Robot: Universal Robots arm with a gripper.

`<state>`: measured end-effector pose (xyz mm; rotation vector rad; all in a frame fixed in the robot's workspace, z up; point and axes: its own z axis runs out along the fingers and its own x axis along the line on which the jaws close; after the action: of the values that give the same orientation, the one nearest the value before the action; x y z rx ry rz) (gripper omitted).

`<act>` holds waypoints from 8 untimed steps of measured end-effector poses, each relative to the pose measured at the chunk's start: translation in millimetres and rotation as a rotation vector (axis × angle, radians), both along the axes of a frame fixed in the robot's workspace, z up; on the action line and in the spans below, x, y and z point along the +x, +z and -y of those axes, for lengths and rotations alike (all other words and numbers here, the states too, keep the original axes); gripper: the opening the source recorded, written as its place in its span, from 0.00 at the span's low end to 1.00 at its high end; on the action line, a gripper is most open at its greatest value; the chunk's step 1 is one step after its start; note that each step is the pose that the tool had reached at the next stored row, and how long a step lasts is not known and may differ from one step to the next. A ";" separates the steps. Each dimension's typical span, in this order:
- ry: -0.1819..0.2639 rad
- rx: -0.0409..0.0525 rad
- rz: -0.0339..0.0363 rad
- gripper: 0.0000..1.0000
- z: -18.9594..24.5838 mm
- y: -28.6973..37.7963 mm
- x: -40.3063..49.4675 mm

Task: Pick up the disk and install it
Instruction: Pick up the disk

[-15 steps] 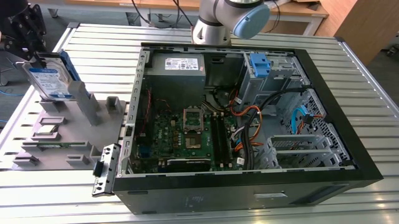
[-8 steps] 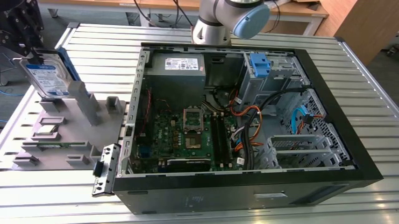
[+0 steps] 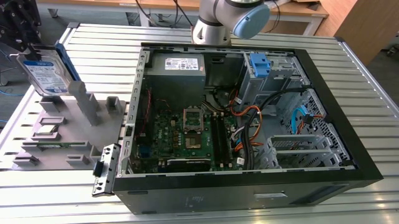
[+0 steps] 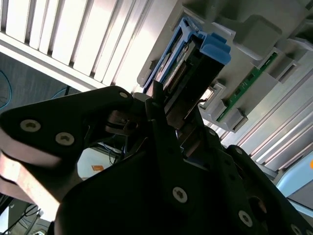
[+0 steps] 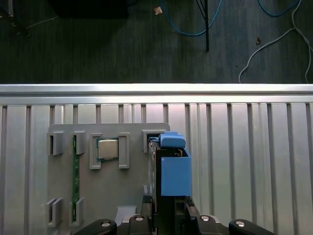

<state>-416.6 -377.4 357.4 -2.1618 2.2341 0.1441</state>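
Note:
The disk (image 3: pixel 46 74) is a silver hard drive with a blue-and-white label and a blue bracket along its edge. It hangs upright and slightly tilted at the exterior view's far left, just above the grey fixture plate (image 3: pixel 68 135). My black gripper (image 3: pixel 31 52) is shut on its upper part. The first wrist view shows the disk (image 5: pixel 173 171) edge-on, with my gripper (image 5: pixel 166 209) clamped around it over the plate's edge. In the second wrist view the disk (image 4: pixel 190 58) sticks out beyond my gripper (image 4: pixel 168 105).
An open computer case (image 3: pixel 349 121) lies at the exterior view's right, with a power supply (image 3: pixel 184 63), a motherboard (image 3: pixel 187 130), cables and a bare blue bracket (image 3: pixel 259 63) in the drive bay. The fixture plate holds a processor chip (image 5: pixel 107 148) and a memory stick (image 5: pixel 75 171). The table (image 3: pixel 367 74) is slatted aluminium.

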 end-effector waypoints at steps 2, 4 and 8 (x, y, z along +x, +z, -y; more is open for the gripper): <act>0.000 0.0001 0.0001 0.35 0.0 3.4 0.0; 0.000 0.0001 0.0001 0.35 0.0 7.4 0.1; 0.000 0.0001 0.0000 0.35 0.0 15.1 0.2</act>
<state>-416.4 -377.4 372.5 -2.1618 2.2340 0.1442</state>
